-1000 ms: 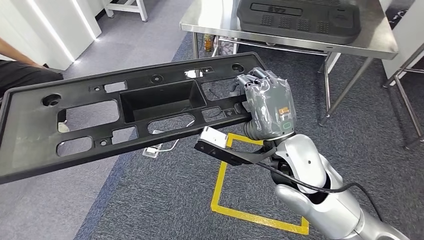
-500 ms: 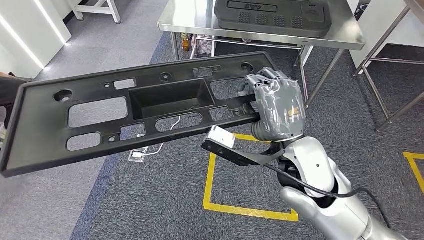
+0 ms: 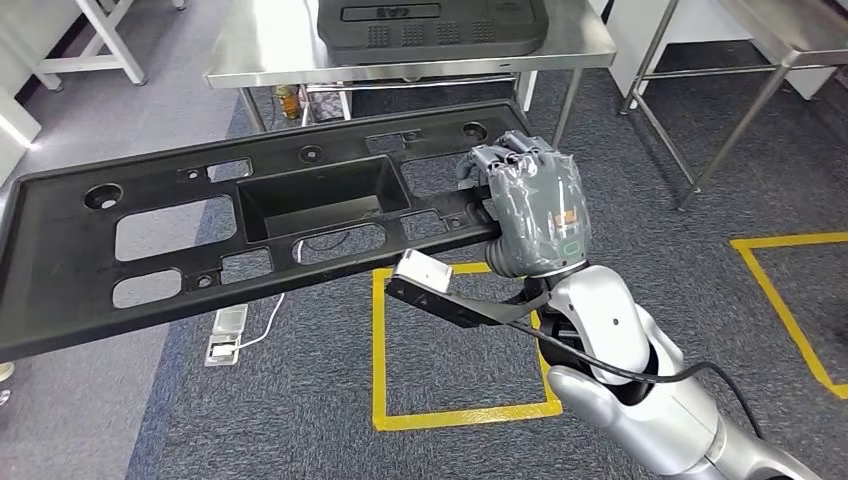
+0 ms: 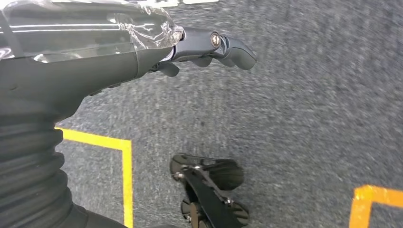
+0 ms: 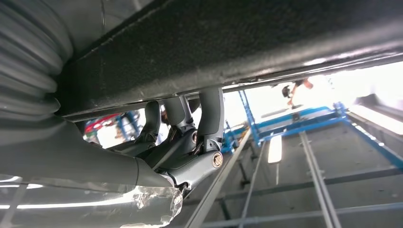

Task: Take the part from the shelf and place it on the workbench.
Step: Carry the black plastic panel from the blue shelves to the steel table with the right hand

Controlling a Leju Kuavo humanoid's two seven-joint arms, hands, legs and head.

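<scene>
The long black part (image 3: 250,230) is held at its right end by the right hand (image 3: 530,215), up in the air over the grey floor (image 3: 300,400). The left hand (image 4: 142,52) is held over the floor with nothing in it, fingers (image 4: 223,45) loosely stretched. Another black part (image 3: 430,25) lies on the steel workbench (image 3: 260,50); the raised letters on it are too small to be read.

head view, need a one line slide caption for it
Right hand grips one end of a long black plastic panel, carried above grey carpet toward a steel workbench already holding another black part.
</scene>
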